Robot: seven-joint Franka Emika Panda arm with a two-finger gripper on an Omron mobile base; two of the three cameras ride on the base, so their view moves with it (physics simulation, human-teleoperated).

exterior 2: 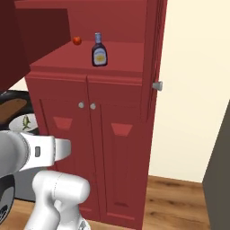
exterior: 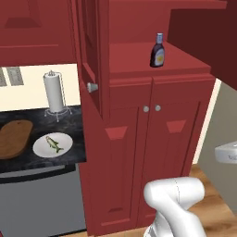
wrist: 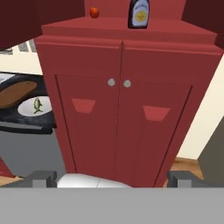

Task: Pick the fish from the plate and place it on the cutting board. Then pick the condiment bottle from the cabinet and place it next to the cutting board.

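Though an oval yellow label is seen on the bottle (wrist: 138, 13), nothing is legible; the fish (wrist: 37, 105) lies at ten o'clock from the wide-apart end effector (wrist: 113, 178).

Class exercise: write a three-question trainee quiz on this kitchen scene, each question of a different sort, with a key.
1. True or false: the fish lies on the cutting board.
2. Where does the condiment bottle stand? A) on the counter B) on the cabinet shelf C) on the plate
3. Fill in: the paper towel roll stands ___ the plate, by the wall.

Key: 1 false, it lies on the plate. 2 B. 3 behind.
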